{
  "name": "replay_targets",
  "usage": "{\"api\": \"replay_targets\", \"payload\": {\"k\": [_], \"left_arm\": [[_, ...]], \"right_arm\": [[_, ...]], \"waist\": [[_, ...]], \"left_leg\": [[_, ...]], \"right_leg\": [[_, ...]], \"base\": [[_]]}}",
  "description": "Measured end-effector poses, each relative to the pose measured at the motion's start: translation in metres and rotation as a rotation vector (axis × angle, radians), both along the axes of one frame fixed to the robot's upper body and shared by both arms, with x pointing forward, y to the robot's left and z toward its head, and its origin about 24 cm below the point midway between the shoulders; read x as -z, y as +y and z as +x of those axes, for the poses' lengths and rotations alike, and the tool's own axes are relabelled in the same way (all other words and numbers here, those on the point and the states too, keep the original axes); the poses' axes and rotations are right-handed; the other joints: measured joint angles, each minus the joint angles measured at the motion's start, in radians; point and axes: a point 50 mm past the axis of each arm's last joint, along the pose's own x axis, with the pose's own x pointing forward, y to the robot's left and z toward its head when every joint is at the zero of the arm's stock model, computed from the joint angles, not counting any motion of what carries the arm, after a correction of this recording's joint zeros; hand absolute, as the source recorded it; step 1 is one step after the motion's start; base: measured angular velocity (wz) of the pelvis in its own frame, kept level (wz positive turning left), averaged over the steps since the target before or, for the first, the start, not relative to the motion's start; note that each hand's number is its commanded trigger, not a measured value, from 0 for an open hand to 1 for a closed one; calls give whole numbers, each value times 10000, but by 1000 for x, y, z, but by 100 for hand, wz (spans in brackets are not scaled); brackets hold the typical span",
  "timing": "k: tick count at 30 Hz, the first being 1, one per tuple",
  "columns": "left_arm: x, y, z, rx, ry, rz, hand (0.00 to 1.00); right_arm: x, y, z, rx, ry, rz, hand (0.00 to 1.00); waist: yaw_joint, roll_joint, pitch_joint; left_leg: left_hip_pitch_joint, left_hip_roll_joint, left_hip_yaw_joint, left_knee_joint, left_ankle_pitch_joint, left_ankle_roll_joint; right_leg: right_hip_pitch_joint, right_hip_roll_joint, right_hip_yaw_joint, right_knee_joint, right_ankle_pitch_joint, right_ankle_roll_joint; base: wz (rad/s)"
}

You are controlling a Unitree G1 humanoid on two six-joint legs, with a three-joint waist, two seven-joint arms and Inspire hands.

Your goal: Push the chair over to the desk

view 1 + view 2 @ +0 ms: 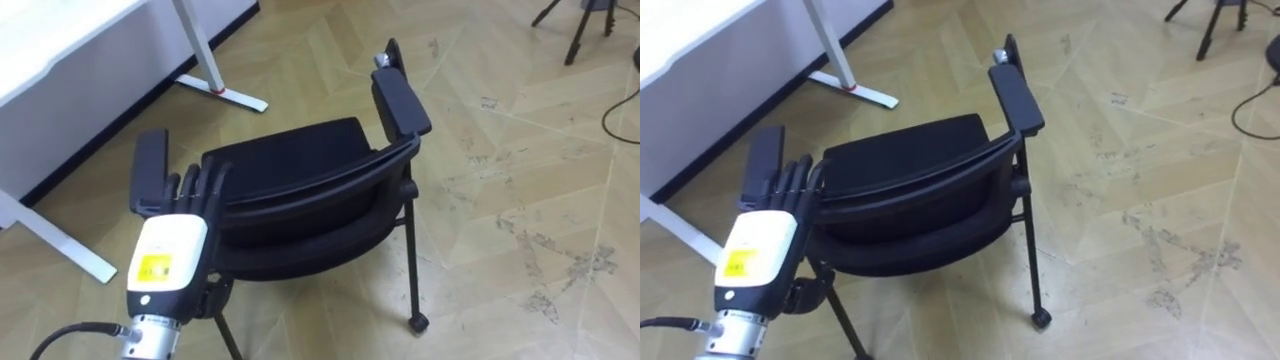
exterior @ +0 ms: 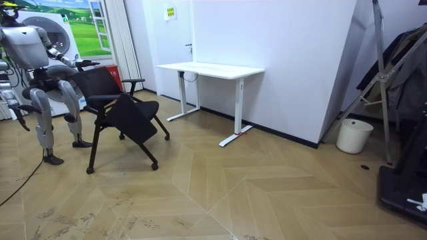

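A black chair (image 1: 300,150) with two armrests and small casters stands on the wood floor just ahead of me, its backrest (image 1: 300,200) nearest and its seat facing away. My left hand (image 1: 170,250), white-backed, rests at the left end of the backrest's top edge, beside the left armrest (image 1: 150,170). Its fingers (image 1: 200,185) lie straight over the edge, open. In the room view I stand at the left behind the chair (image 2: 113,100), an arm stretched to it.
A white desk (image 1: 60,40) stands to my front left, its foot (image 1: 225,95) close to the chair. A tripod (image 1: 580,25) and a dark cable (image 1: 615,110) lie far right. A white bin (image 2: 353,135) stands by the wall.
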Motion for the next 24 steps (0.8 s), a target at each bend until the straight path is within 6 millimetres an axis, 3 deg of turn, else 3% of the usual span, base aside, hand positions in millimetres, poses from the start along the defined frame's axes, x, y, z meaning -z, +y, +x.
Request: {"api": "replay_targets", "payload": {"k": [12,18,24], "left_arm": [[11,2,3,-19,364,148,0],[14,6,21,-132,234,326,0],[15,10,25,-346,253,403,0]], "right_arm": [[0,-1,1,-531,54,-133,0],[-1,-1,0,-435,55,-137,0],[0,-1,-7,-195,155,-90,0]], "waist": [[-461,-106,34],[-461,-102,33],[-459,-112,30]], "left_leg": [[87,11,78,-26,0,0],[137,19,82,-34,0,0],[256,28,110,-148,0,0]], "right_leg": [[0,-1,124,3,2,0],[3,5,229,35,11,3],[-11,23,407,3,20,14]], "base": [[-4],[-1],[-9]]}}
